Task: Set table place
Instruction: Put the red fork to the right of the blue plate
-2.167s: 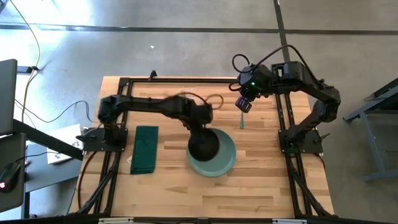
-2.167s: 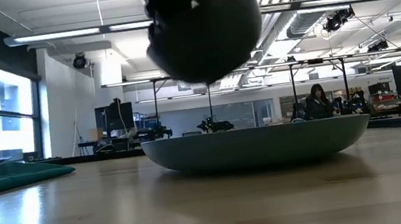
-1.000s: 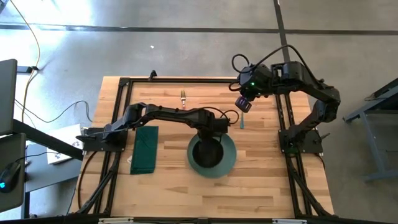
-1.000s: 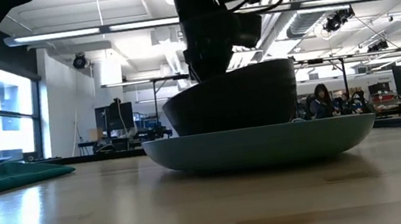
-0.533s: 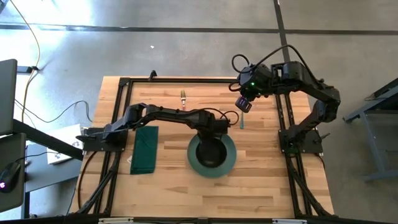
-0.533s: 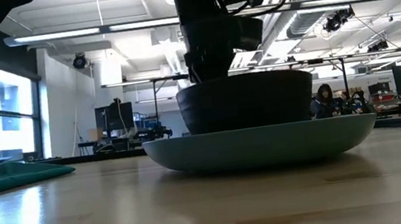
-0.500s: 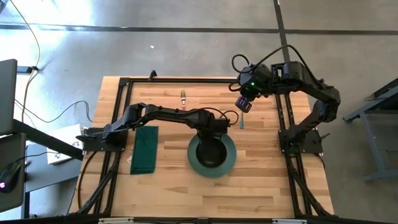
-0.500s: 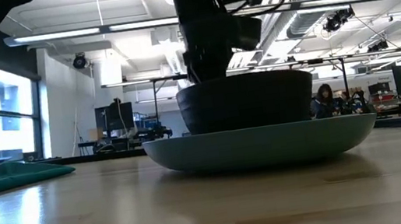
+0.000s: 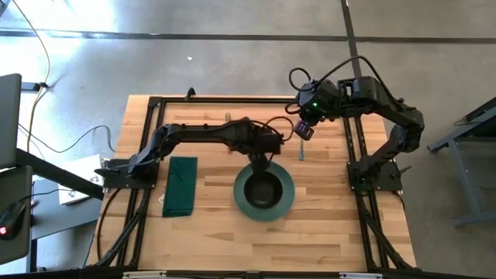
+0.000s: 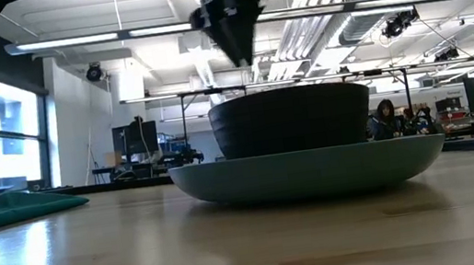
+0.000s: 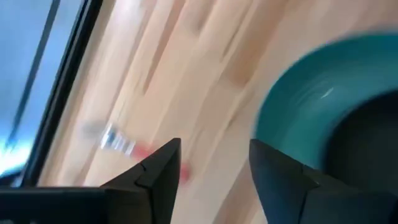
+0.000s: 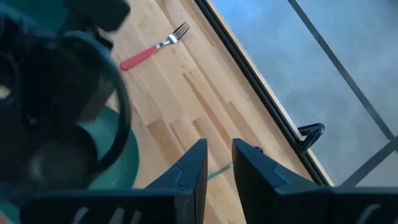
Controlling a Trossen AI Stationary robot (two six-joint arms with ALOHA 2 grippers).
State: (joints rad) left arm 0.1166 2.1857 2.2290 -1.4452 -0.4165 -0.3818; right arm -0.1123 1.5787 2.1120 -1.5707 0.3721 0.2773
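A dark bowl [image 9: 263, 188] stands level inside a teal plate [image 9: 287, 203] on the wooden table [image 9: 325, 232]. My left gripper [image 9: 259, 160] hangs open just above the bowl's far rim [image 10: 246, 99], touching nothing. In the left wrist view its fingers frame bare wood beside the plate [image 11: 298, 93]. My right gripper [image 9: 304, 132] hovers over the table's far right part with its fingers a little apart. A thin teal utensil [image 9: 301, 151] lies on the wood below it.
A folded green napkin [image 9: 180, 186] lies left of the plate. A fork with a red handle [image 12: 152, 46] lies near the far rail. Bare wood stretches along the near edge [image 9: 256, 248]. People and desks show in the room behind [image 10: 383, 116].
My left gripper has set the tilted bowl down level on the plate and opened, letting go of it. It has then risen and drawn back a little toward the table's far edge. The bowl stays on the plate.
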